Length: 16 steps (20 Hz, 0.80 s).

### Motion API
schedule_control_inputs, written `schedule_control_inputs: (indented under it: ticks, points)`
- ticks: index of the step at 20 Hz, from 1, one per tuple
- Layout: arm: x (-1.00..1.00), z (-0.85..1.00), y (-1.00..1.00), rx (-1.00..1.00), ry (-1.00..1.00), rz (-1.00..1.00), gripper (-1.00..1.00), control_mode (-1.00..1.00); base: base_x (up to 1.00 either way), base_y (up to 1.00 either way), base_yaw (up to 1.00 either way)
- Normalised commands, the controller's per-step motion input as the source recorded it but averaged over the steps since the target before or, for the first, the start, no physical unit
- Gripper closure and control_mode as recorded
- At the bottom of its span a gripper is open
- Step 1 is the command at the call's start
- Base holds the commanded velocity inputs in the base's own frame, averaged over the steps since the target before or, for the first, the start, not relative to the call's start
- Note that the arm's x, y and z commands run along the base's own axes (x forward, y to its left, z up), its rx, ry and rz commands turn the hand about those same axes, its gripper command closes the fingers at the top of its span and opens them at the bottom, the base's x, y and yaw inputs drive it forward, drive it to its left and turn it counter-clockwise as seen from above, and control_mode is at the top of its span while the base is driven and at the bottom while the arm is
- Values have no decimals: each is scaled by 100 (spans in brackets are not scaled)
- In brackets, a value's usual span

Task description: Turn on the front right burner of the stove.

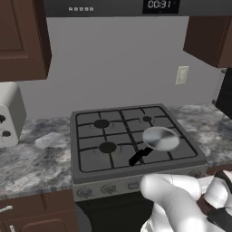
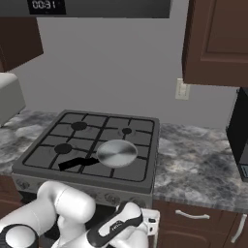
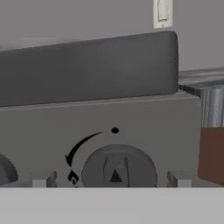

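In the left base view a white toaster [image 1: 9,113] stood at 9 o'clock on the marble counter [image 1: 36,158], under a brown cabinet [image 1: 20,36]. The stove [image 1: 90,174] was in the middle of the picture. A silver pan [image 1: 160,138] with a black handle lay on its grates at about 3 o'clock from the stove's centre. The pan sat on the front right burner [image 1: 168,153] and hid most of it, so I could not see the cap. The white arm [image 1: 181,199] rose at 5 o'clock and covered the right end of the knob row. A wall outlet [image 1: 181,75] was at 1 o'clock, and a clock reading 00:31 [image 1: 159,4] at 12 o'clock.

In the right base view the stove [image 2: 72,183] was left of centre, the pan [image 2: 117,153] near its front right corner, and the arm [image 2: 68,206] at 7 o'clock, bent low before the front panel.

In the hand view a round grey knob [image 3: 119,168] stood at 6 o'clock, with a curved arrow and a flame sign at its 9 o'clock. The two fingertips [image 3: 43,181] of the gripper [image 3: 111,180] showed on either side of the knob, apart and not clearly touching it, so the tool seemed wide.
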Motion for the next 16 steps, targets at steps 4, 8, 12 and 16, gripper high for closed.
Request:
schedule_control_inputs:
  ticks: [4, 8, 12, 16]
  points:
    - [28, -27, 0, 0, -3, -3, -100, -100, 0, 0, 0]
    - [16, -44, 0, 0, -7, -3, -100, -100, 0, 0, 0]
    - [5, -38, 0, 0, -10, -1, -100, -100, 0, 0, 0]
    - [6, -9, 0, 2, -7, 0, -100, -100, 0, 0, 0]
